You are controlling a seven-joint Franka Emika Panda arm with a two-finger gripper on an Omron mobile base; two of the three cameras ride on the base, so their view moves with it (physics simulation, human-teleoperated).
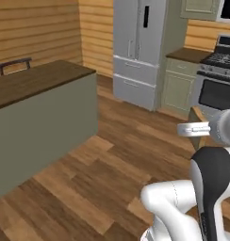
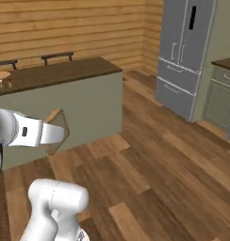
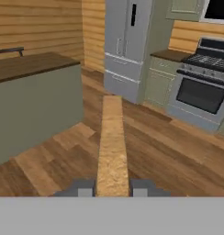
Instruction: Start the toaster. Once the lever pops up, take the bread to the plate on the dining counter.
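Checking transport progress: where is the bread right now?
The bread is clamped edge-on between the tool's fingertips in the hand view, carried above the wood floor with the dining counter ahead on the left.

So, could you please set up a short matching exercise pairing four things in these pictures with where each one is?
Things:
1. bread
2. plate
3. fridge
4. stove

Places:
A. on the far left of the dining counter
B. right of the olive cabinets
C. edge-on between the fingertips of the gripper
D. against the wood-plank wall, left of the olive cabinets

Pairs: 1-C, 2-A, 3-D, 4-B
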